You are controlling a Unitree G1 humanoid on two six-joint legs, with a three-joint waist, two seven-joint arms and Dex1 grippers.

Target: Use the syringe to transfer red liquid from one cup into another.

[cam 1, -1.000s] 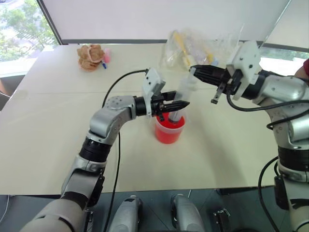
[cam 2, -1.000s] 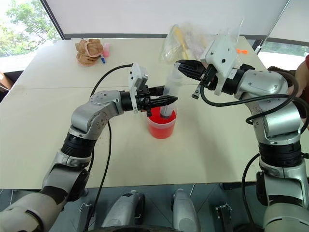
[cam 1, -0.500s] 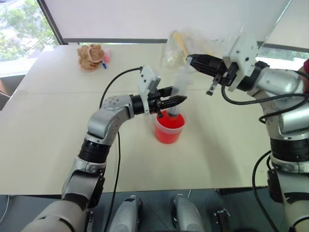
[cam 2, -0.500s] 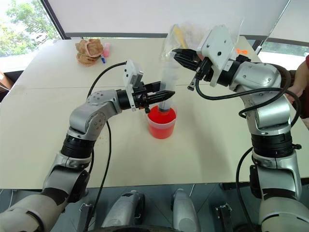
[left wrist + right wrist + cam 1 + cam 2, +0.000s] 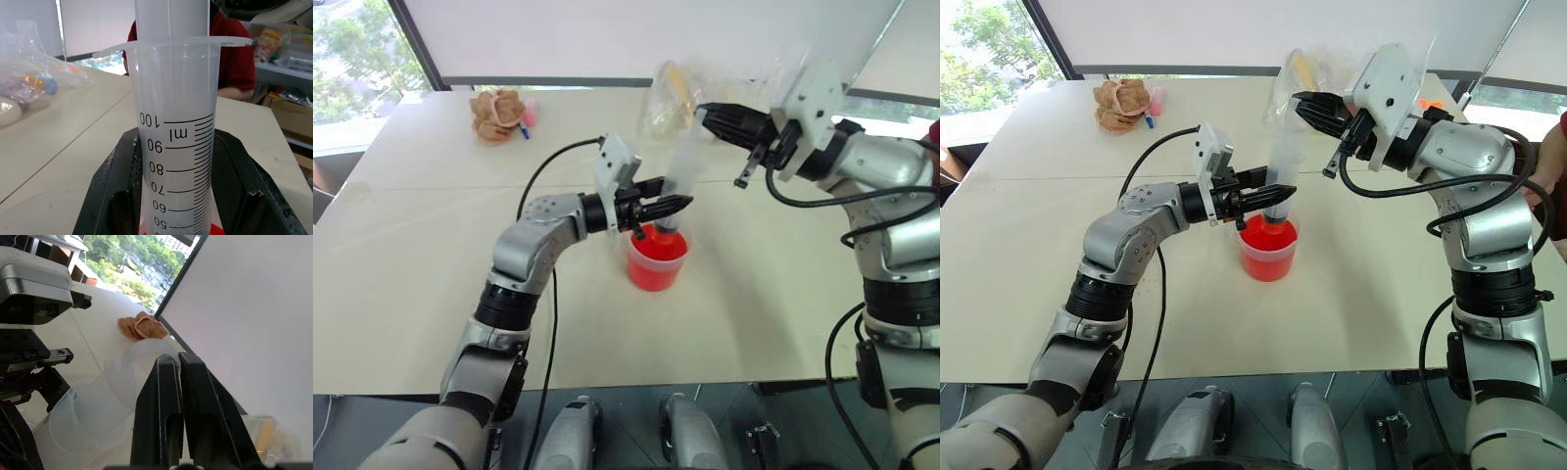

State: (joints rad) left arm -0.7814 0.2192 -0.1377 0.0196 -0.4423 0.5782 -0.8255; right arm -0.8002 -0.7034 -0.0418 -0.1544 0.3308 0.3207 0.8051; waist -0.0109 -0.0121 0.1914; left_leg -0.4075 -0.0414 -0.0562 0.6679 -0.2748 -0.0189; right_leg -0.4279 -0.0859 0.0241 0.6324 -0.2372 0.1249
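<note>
The large clear plastic syringe (image 5: pixel 679 191) with printed scale marks is held upright, its lower end inside the small round clear cup (image 5: pixel 657 259) of bright red liquid (image 5: pixel 657 242). Its barrel is gripped just above the cup by the closed left tool (image 5: pixel 668 207). The right tool (image 5: pixel 705 118) is seen at the plunger top, above the cup; its two black fingers (image 5: pixel 161 411) lie almost together, and a grip cannot be told. The cup stands on the pale counter (image 5: pixel 431 255), with clear plastic bags (image 5: pixel 690 93) beyond it.

surface: beige table (image 5: pixel 411 255) | on it: red cup (image 5: pixel 657 260) centre; tan toy (image 5: pixel 496 115), clear bags (image 5: pixel 695 93) far edge
</note>
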